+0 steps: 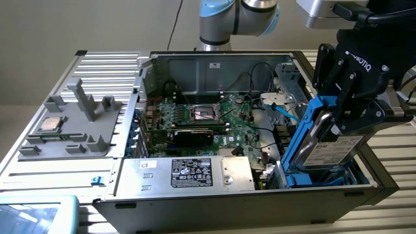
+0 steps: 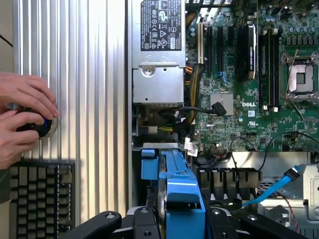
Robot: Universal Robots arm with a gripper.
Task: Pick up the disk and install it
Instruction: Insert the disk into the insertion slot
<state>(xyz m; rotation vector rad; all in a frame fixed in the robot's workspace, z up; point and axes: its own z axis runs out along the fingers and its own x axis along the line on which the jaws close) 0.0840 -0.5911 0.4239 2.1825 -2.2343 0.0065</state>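
The disk (image 1: pixel 332 148) is a silver-grey drive with a white label, clipped in a bright blue carrier frame (image 1: pixel 304 139). It stands on edge, tilted, at the exterior view's right end of the open computer case (image 1: pixel 195 204), its lower end down in the blue drive bay (image 1: pixel 325 178). My black gripper (image 1: pixel 330 119) is shut on the disk's upper part from above. In the wrist view the blue carrier frame (image 2: pixel 180 191) with the disk's (image 2: pixel 161 199) thin edge runs between my gripper's (image 2: pixel 172 224) two black fingers (image 2: pixel 107 221).
A silver power supply box (image 1: pixel 188 173) with a black label lies beside the bay. The green motherboard (image 1: pixel 208 117) and a blue cable (image 1: pixel 284 111) sit further in. A grey tray (image 1: pixel 71 126) holds a small CPU chip (image 1: pixel 50 125). A person's hands (image 2: pixel 22 117) rest by a keyboard (image 2: pixel 40 199).
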